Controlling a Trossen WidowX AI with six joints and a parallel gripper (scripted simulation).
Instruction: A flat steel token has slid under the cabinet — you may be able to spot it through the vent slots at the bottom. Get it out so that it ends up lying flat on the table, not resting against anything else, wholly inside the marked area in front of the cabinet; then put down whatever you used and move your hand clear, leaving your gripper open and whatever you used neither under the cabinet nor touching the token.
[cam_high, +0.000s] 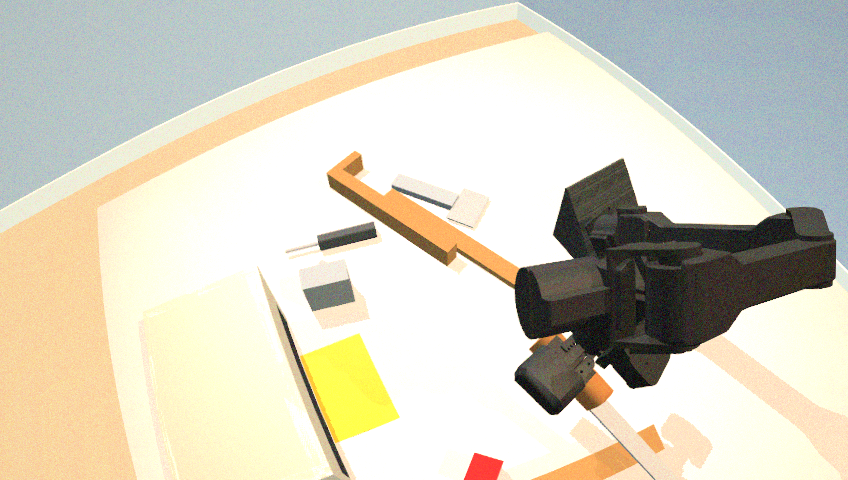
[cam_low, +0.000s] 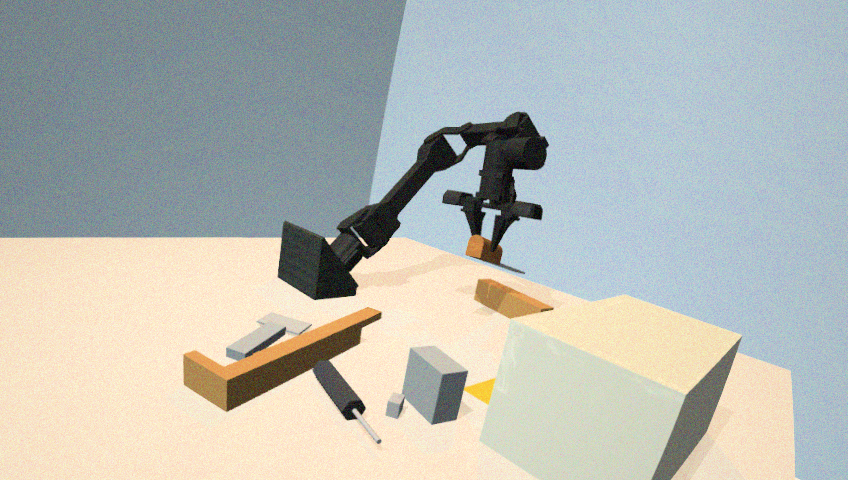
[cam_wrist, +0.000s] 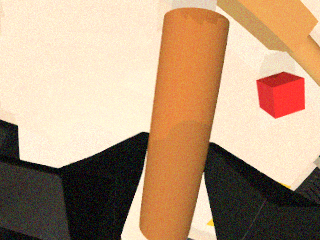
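My gripper is shut on the orange round handle of a scraper with a flat grey blade. It holds the tool in the air, tilted, to the right of the cabinet's front. The cream cabinet stands at the lower left, with a dark gap along its base. The yellow marked area lies in front of it. No token shows in any view.
A long orange L-shaped hook, a grey T-shaped piece, a dark-handled thin rod and a grey block lie beyond the area. A red cube and an orange bar lie near the blade.
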